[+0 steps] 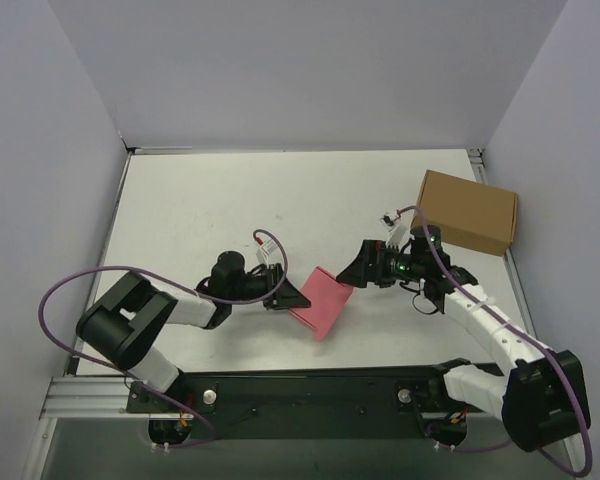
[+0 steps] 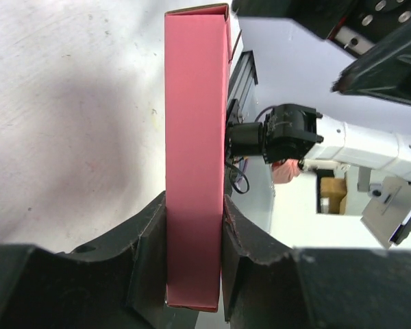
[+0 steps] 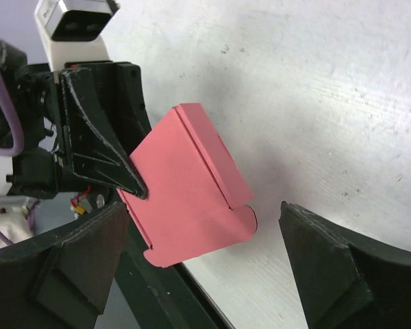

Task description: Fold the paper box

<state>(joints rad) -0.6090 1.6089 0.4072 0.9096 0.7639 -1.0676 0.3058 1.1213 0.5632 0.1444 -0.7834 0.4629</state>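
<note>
The paper box (image 1: 322, 301) is a small pink-red card box, partly folded, held tilted above the table's near middle. My left gripper (image 1: 291, 298) is shut on its left end; in the left wrist view the box (image 2: 195, 157) stands as a narrow pink slab pinched between both fingers (image 2: 151, 253). My right gripper (image 1: 354, 270) is open just right of the box, apart from it. In the right wrist view the box (image 3: 188, 188) shows a rounded tab at its lower edge, between my spread fingers (image 3: 329, 267), with the left gripper's finger (image 3: 99, 147) on it.
A larger brown cardboard box (image 1: 466, 211) stands at the right back of the white table (image 1: 200, 215), close behind my right arm. The black base rail (image 1: 310, 390) runs along the near edge. Grey walls enclose the table.
</note>
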